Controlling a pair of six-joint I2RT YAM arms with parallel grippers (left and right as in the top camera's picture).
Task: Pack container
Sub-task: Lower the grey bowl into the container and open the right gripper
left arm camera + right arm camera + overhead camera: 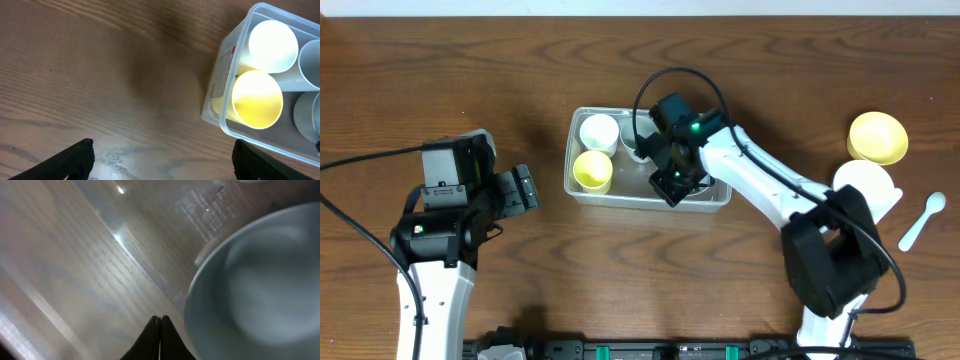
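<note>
right gripper [671, 186] sat fully closed, holding nothing, inside clear container [610, 199] at frame centre, next to grey cup [250, 280]; left gripper [525, 188] hung wide open at left.

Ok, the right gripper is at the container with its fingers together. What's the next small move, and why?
Probably lift the right gripper straight up, clear of the container. Its jaws are shut on nothing beside a pale cup, while a yellow bowl, a white bowl and a spoon lie on the table outside it.
</note>
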